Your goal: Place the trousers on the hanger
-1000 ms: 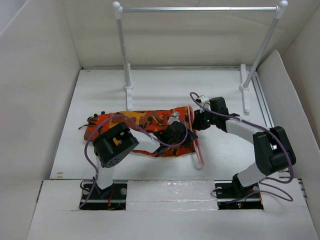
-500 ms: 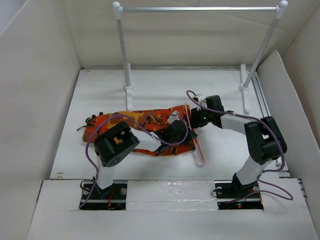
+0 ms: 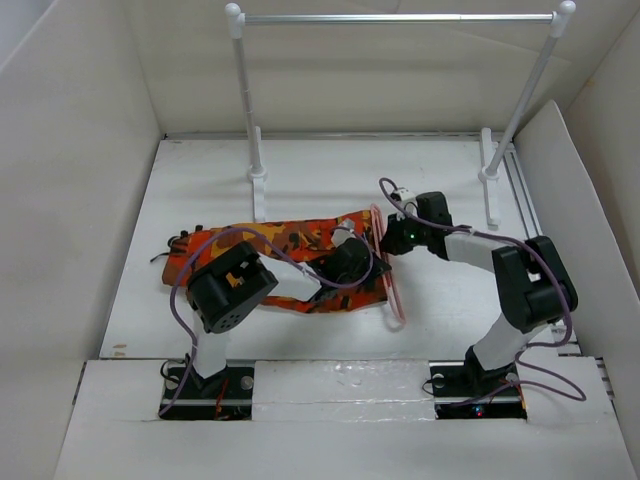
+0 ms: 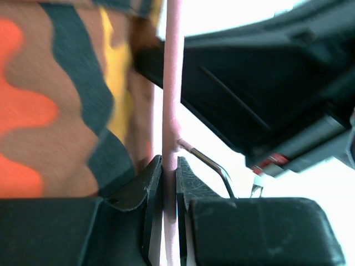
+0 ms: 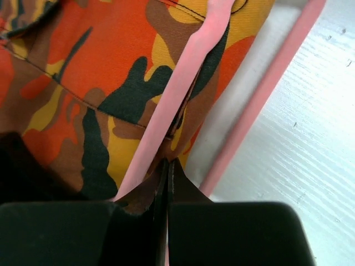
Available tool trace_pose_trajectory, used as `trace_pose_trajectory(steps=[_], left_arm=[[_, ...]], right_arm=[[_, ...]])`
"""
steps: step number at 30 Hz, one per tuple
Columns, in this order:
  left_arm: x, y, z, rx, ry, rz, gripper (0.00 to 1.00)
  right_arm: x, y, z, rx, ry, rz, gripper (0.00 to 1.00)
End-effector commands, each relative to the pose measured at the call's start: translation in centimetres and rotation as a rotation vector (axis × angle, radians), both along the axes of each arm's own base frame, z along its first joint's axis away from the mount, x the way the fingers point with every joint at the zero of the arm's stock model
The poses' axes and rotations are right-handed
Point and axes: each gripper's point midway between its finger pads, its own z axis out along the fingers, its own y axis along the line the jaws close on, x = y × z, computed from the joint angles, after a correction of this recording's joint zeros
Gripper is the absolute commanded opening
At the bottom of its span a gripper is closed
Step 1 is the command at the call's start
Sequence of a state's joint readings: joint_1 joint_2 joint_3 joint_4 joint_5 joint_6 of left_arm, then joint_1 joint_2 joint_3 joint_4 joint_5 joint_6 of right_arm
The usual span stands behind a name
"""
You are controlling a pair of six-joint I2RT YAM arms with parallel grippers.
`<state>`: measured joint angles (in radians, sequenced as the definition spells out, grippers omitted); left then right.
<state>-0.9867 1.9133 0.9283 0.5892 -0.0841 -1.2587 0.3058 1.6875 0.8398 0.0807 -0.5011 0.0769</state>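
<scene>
The left gripper (image 4: 169,166) is clamped on the hanger (image 3: 394,292) bar. Just right of it, the right gripper (image 5: 167,166) pinches the edge of the trousers (image 3: 280,238).

1. No words, numbers or signs can be read in any view.
2. A small red patch (image 4: 274,162) is seen in the left wrist view, but it is too blurred to be read.

Top view looks down from behind; both wrist views closely share the hanger (image 4: 171,83).
</scene>
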Motion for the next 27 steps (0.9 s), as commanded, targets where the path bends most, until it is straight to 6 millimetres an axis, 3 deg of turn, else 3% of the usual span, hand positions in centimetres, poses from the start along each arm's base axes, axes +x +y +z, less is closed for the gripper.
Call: trace_pose_trajectory(steps=[1,7,14,18,19,24,27], left_arm=[[0.5,3.8,-1.6,0.146,0.016,0.065,0.0],[1.2,4.0,-1.8,0.199,0.002,0.053,0.0],[0.6,4.2,-3.1,0.212,0.031,0.038,0.0],[0.8,4.8,-3.5,0.237,0.045,0.053,0.0],[0.7,5.0,-3.8,0.251,0.055,0.052,0.0],[0.7,5.2,-5.0,0.305,0.079,0.048,0.0],[0.6,5.4,-5.0,0.322,0.067,0.028,0.0]], right_arm=[[-0.6,-0.9,4.4,0.079,-0.06,0.031,0.0],[-1.4,-3.4,7.1,0.057,-0.091,0.0,0.0],[-1.3,-4.5,6.6,-0.002,-0.1,-0.019,0.0],[-0.6,-8.9,6.7,-0.054,-0.098,-0.164,0.0],[-0.3,-10.8,6.8,-0.045,-0.087,-0.216,0.0],[-0.2,-14.0,9.4,0.001,-0.106,-0.343,0.0],[-0.1,-15.8,9.9,-0.037,-0.113,-0.421,0.0]])
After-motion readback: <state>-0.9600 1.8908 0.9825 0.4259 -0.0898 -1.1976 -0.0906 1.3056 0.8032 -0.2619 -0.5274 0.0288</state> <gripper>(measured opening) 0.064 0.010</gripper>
